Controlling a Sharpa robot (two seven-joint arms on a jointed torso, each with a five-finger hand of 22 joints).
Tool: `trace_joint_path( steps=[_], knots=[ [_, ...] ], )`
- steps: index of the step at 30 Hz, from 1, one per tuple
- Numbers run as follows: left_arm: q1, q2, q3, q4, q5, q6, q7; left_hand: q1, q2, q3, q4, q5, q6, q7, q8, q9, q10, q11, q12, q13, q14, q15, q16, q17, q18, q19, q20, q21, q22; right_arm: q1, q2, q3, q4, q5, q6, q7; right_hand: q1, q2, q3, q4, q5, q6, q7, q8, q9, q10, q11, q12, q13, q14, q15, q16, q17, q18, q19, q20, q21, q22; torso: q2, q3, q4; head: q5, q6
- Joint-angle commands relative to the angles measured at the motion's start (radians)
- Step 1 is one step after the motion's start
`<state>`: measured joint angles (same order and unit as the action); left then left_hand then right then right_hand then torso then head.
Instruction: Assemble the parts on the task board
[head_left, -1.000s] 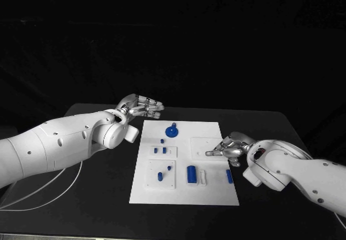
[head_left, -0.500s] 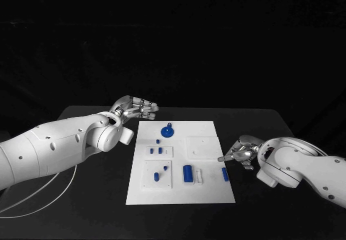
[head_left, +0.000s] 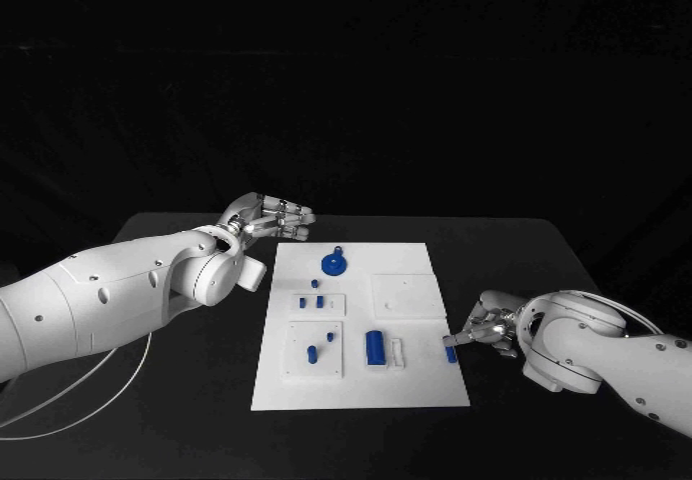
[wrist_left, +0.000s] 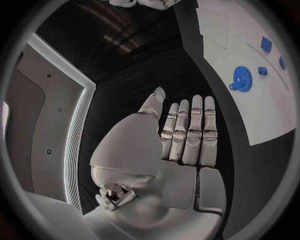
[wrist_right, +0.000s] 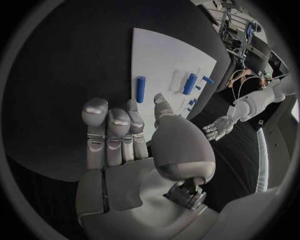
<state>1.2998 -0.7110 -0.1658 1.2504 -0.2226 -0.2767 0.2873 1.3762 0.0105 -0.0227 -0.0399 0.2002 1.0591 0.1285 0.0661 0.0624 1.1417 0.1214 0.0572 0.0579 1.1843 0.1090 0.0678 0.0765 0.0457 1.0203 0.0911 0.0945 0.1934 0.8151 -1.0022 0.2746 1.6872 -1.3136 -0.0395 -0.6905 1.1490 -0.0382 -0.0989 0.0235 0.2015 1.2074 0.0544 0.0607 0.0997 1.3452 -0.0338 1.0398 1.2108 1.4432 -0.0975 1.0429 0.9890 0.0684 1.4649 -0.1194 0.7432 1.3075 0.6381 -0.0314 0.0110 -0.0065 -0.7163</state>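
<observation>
Hands empty, we see: right hand (head_left: 488, 331) by the blue part (head_left: 450, 352) at the board (head_left: 418, 390) edge, fingers curled; left hand (head_left: 271, 217) off the far corner, fingers straight.

In the head view the silver many-fingered right hand (head_left: 486, 331) covers part of a small blue bar (head_left: 450, 353) at the flat white task board's (head_left: 418, 390) edge, and whether they touch cannot be told.
</observation>
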Motion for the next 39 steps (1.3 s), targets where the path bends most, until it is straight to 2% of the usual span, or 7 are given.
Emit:
trace_joint_path(
  steps=[1,12,20,22,25,35,39],
  knots=[
    [0.0,0.0,0.0,0.003,0.007,0.001,0.013,-0.003,0.002,-0.003,0.004,-0.003,0.001,0.003,-0.002,0.001,0.002,-0.001,0.001,0.001,0.005,0.0,-0.006,0.0,-0.009,0.004,0.002,0.004,-0.001,-0.006,0.007,0.0,-0.009,-0.064,0.034,-0.035,-0.002,0.007,-0.006,0.003,0.007,-0.002,-0.003,0.004,0.001,-0.006,-0.001,-0.003,-0.002,0.003,0.006,-0.005,0.0,-0.006,0.049,0.006,-0.003,0.082,0.0,-0.0015,0.0,0.001,-0.001],
    [0.0,-0.003,-0.001,0.004,0.007,0.007,0.009,-0.004,0.002,-0.005,0.005,-0.006,0.001,0.003,-0.002,0.0,0.002,-0.001,0.001,0.001,0.004,0.0,-0.006,0.0,-0.009,0.003,0.002,0.004,-0.002,-0.036,0.042,0.0,-0.036,-0.07,0.019,-0.036,-0.002,0.01,-0.015,0.007,0.01,0.002,-0.005,0.003,0.002,-0.005,-0.002,-0.002,-0.003,0.003,0.005,-0.004,0.003,-0.006,0.05,0.005,-0.006,0.082,0.0,-0.001,0.0,0.001,-0.003],
    [0.0,-0.005,-0.001,0.004,0.007,0.01,0.005,-0.005,0.003,-0.007,0.006,-0.008,0.0,0.004,-0.002,0.0,0.001,0.0,0.001,0.001,0.004,0.001,-0.006,0.001,-0.009,0.003,0.002,0.005,-0.004,-0.045,0.065,-0.001,-0.059,-0.078,0.009,-0.037,0.024,0.054,-0.003,-0.028,-0.007,0.011,-0.008,0.003,0.001,-0.003,-0.004,0.002,-0.003,0.004,0.005,-0.004,0.006,-0.008,0.051,0.005,-0.002,0.084,0.0,-0.0013,-0.0005,0.004,-0.005],
    [0.0,-0.006,-0.001,0.004,0.007,0.011,0.004,-0.005,0.003,-0.008,0.007,-0.009,0.0,0.004,-0.002,0.0,0.0,0.0,0.001,0.001,0.004,0.001,-0.006,0.001,-0.009,0.003,0.002,0.005,-0.004,-0.047,0.068,-0.001,-0.064,-0.079,0.01,-0.037,0.045,0.056,0.098,-0.037,-0.114,0.015,-0.012,0.002,-0.003,-0.004,-0.006,0.0,-0.004,0.004,0.002,-0.005,0.005,-0.01,0.051,0.003,-0.001,0.084,0.0,-0.0018,-0.0006,0.004,-0.004],
    [0.0,-0.006,-0.001,0.004,0.007,0.013,0.003,-0.005,0.003,-0.008,0.007,-0.009,0.0,0.004,-0.002,0.0,0.0,0.0,0.001,0.001,0.004,0.001,-0.006,0.001,-0.009,0.003,0.002,0.005,-0.004,-0.049,0.072,-0.001,-0.068,-0.079,0.012,-0.037,0.019,-0.051,0.502,-0.045,-0.153,0.034,-0.017,0.004,-0.021,-0.001,-0.011,-0.006,-0.002,0.005,0.001,-0.008,0.011,-0.024,0.05,-0.005,0.0,0.085,0.0,-0.0018,-0.0008,0.003,-0.005],
    [0.0,-0.007,-0.001,0.003,0.007,0.017,-0.003,-0.007,0.003,-0.01,0.008,-0.008,-0.002,0.004,-0.002,0.0,-0.001,0.0,0.001,0.001,0.003,0.001,-0.006,0.001,-0.009,0.003,0.003,0.006,-0.005,-0.051,0.077,-0.001,-0.074,-0.072,-0.018,-0.036,-0.017,-0.007,0.653,-0.202,-0.153,0.057,-0.018,0.004,-0.003,0.013,-0.017,-0.006,0.006,0.007,-0.001,-0.01,0.014,-0.026,0.05,-0.004,0.015,0.089,0.0,-0.0011,-0.0009,0.002,-0.006],
    [0.0,-0.007,-0.001,0.003,0.007,0.018,-0.006,-0.007,0.003,-0.01,0.008,-0.008,-0.002,0.004,-0.002,0.0,-0.001,0.0,0.001,0.001,0.003,0.001,-0.006,0.001,-0.009,0.003,0.003,0.006,-0.005,-0.051,0.074,-0.001,-0.072,-0.052,-0.046,-0.033,-0.031,-0.003,0.663,-0.216,-0.152,0.064,-0.02,0.005,0.004,0.021,-0.018,-0.005,0.008,0.008,-0.001,-0.008,0.014,-0.027,0.051,-0.004,0.022,0.09,0.0,-0.0008,-0.0011,0.002,-0.005]
  ],
)
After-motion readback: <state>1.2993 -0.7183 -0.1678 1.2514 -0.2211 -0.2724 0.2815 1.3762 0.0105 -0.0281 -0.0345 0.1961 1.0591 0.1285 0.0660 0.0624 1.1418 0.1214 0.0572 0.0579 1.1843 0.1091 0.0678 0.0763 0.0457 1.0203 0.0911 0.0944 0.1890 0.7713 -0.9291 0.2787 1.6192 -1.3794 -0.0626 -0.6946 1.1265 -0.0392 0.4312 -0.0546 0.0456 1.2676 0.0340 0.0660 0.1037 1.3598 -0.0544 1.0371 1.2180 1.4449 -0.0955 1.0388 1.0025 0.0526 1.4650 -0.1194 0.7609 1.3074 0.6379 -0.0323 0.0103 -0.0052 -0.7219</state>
